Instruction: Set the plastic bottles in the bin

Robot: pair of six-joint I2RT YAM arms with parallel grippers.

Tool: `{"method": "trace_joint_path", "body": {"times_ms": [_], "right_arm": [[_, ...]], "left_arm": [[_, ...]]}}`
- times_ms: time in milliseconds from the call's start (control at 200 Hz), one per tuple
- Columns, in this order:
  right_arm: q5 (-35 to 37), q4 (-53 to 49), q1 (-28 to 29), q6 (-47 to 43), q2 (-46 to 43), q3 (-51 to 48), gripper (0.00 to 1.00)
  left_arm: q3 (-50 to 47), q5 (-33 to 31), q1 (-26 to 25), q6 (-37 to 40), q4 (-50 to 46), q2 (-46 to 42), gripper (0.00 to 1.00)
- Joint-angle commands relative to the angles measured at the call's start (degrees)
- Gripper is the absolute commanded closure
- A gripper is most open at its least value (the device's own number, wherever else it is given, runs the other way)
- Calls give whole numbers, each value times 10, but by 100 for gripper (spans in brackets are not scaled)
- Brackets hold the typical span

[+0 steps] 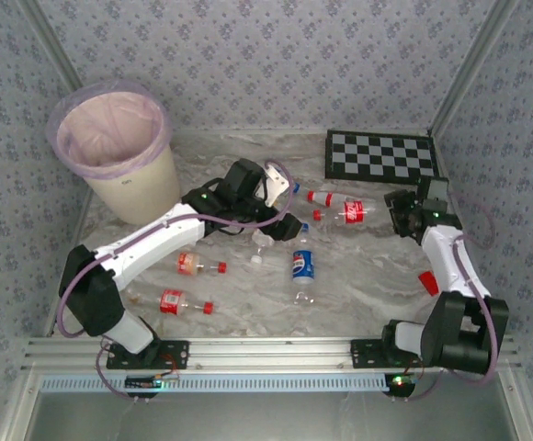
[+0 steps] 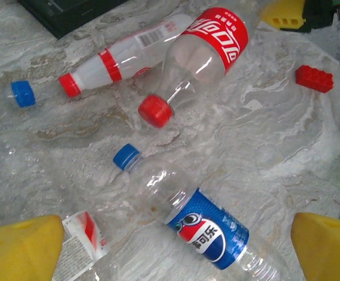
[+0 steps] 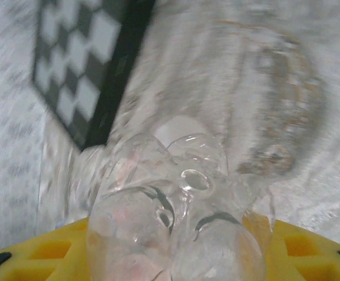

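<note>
1. Marbled tabletop [image 1: 368,276]: plastic bottles [image 1: 184,301] lie scattered near centre.
2. Left gripper [image 2: 176,249] gapes wide above blue-label bottle [image 2: 208,234].
3. Right gripper [image 3: 176,249], 2 o'clock, pinches red-label bottle [image 1: 349,213] at its base; light, crushable, slick, so probably safer mid-body.
4. Bin [image 1: 142,188]: 11 o'clock, far.

Three walls [image 1: 248,55] close in the workspace, papered in a pale grey-blue floral print, with bare metal posts [image 1: 467,69] running up the back corners. The tabletop [image 1: 368,276] is a marbled grey-and-cream surface, evenly lit, with only soft shadows. A ribbed aluminium rail [image 1: 266,352] runs along its near edge.
</note>
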Motion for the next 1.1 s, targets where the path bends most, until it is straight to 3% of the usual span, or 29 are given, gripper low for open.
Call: {"method": "trace_joint_path", "body": {"times_ms": [0,140,215,360,505,780,955,1094], "right_arm": [[-108,-8,16,-226,-29,26,56],[-205,4,57,-337,-28,42,66],[-202,-5,93,-380,-22,59,69],[-154,-15,176,-457,-16,80,76],[-176,27,206,-460,-16,72,76],[-192,85,216,-428,-11,61,76],[-196,100,219,-411,2,61,76],[-173,89,220,-408,9,62,76]], "left_arm": [[17,44,-1,-8,35,-12,1],[28,74,-1,-36,53,20,1],[19,99,-1,-66,83,34,1],[7,58,-1,-94,102,45,1],[-26,121,-2,-137,173,50,1],[-85,146,-4,-197,273,76,2],[-83,155,-5,-211,311,96,12],[-75,112,-5,-214,286,104,34]]}}
